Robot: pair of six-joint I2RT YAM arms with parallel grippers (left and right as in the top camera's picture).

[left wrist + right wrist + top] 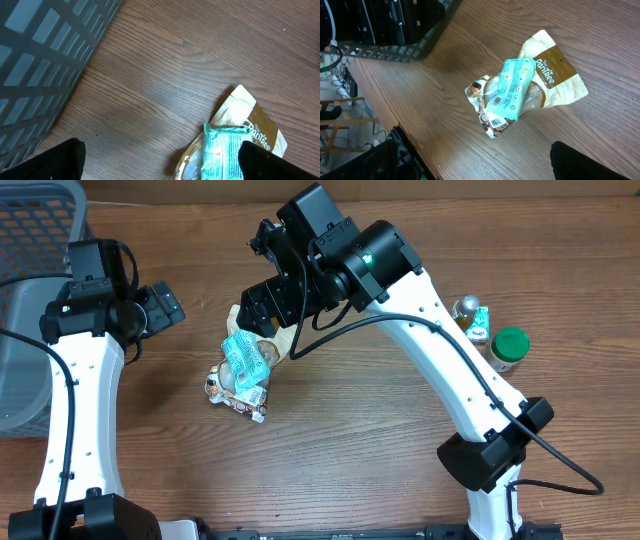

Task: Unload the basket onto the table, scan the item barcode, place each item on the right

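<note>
Two packets [243, 360] piled, one jar, one bottle, one basket [30, 240]

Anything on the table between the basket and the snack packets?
No, bare table. Left wrist view shows nothing between the basket and the packets; right wrist view agrees.

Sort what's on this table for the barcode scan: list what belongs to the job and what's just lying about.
Job, most likely (piled together):
- teal packet
- tan pouch

Lying about for now:
- grey basket
- green-lidded jar
- small bottle
</note>
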